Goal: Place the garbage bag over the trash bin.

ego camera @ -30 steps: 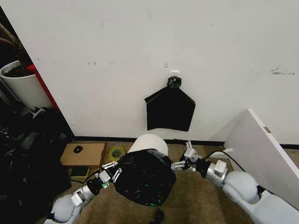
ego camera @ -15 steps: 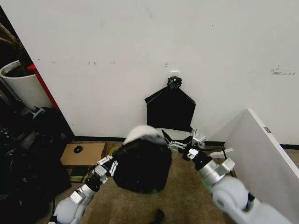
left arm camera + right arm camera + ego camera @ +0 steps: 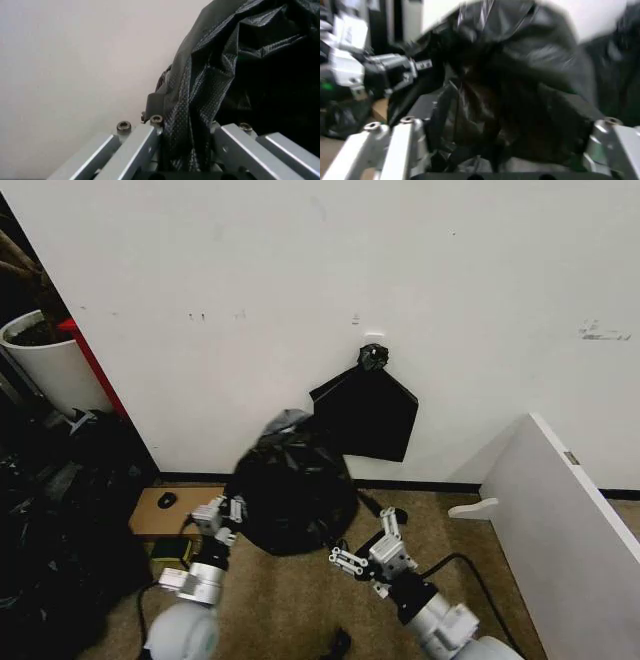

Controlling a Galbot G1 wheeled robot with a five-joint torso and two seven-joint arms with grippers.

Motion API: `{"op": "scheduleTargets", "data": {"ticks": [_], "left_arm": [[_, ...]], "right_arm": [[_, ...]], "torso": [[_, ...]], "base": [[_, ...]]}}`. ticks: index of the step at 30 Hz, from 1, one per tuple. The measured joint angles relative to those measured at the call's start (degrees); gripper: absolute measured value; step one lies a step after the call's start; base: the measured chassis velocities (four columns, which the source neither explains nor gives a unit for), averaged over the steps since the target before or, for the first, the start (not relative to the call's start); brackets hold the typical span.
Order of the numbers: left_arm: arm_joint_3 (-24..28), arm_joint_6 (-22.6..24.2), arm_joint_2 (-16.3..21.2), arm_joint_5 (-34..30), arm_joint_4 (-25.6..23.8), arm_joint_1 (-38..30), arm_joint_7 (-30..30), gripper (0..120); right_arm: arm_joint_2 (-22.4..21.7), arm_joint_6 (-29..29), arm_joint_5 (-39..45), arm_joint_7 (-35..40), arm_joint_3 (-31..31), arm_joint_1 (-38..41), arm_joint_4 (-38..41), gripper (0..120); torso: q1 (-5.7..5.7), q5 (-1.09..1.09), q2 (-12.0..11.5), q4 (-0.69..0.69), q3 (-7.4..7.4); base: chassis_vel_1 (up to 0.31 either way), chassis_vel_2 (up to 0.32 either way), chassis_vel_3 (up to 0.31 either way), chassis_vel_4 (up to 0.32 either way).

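I see a brown carpeted floor (image 3: 300, 600) running up to a plain white wall (image 3: 300, 290) with a dark skirting strip along its foot. A flat matte black bag (image 3: 368, 415) with a knotted top hangs from a hook on that wall. Off to my left stands a big white cylinder (image 3: 45, 365) with a red part beside it, and dark clutter is piled below it. A flat cardboard box (image 3: 170, 512) lies on the floor by the skirting, and a white panel (image 3: 565, 520) leans on the right.

The garbage bag (image 3: 290, 485) is black, glossy and heavily wrinkled, bulging into a rounded mound that sits low in front of the wall, between my two arms and just left of the hanging bag. I cannot see any of the trash bin itself, so I cannot tell what the bag covers.

My left gripper (image 3: 221, 520) sits against the bag's left edge; in the left wrist view its fingers (image 3: 135, 144) stand close together with a fold of the plastic pinched between them. My right gripper (image 3: 360, 552) is raised above the carpet, just below and right of the bag; in its wrist view the fingers (image 3: 402, 140) stand wide apart with bag plastic bunched between them, and I cannot tell whether they grip it.
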Motion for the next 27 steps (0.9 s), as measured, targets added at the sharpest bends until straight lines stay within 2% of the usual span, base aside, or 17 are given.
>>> {"op": "scheduleTargets", "data": {"ticks": [3, 4, 10, 17, 25, 27], "left_arm": [[2.7, 1.2, -0.7, -1.1, 0.3, -0.2, -0.9, 3], [2.7, 1.2, -0.7, -1.1, 0.3, -0.2, -0.9, 3], [6.3, 2.1, -1.9, -1.0, 2.8, -1.8, -2.2, 3], [7.2, 0.6, -2.6, 2.4, 4.2, -2.5, -2.3, 3], [7.0, -1.8, -2.9, 7.7, 5.2, -2.8, -2.1, 3], [6.9, -1.9, -2.9, 7.8, 5.2, -2.8, -2.0, 3]], "right_arm": [[1.8, -5.7, 0.5, 5.1, -3.7, 2.3, -1.7, 52], [1.8, -5.7, 0.5, 5.1, -3.7, 2.3, -1.7, 52], [4.2, -13.9, 2.4, 13.1, -8.6, 5.1, -3.1, 27], [5.8, -21.7, 7.4, 20.2, -11.9, 9.9, -4.5, 2], [8.4, -27.4, 13.5, 30.3, -15.1, 17.6, -8.0, 0], [8.6, -27.6, 13.7, 30.8, -15.2, 17.9, -8.2, 0]], "torso": [[0.0, 0.0, 0.0, 0.02, 0.0], [0.0, 0.0, 0.0, 0.02, 0.0], [0.0, -0.01, 0.0, 0.0, 0.0], [0.0, -0.01, 0.0, 0.01, 0.0], [0.0, -0.01, 0.0, 0.02, 0.01], [0.0, -0.01, 0.0, 0.02, 0.01]], "base": [[0.0, 0.0, 0.0, 0.0], [0.0, 0.0, 0.0, 0.0], [0.0, 0.0, 0.0, 0.0], [0.0, 0.0, 0.0, 0.0], [0.0, 0.0, 0.0, 0.0], [0.0, 0.0, 0.0, 0.0]]}}
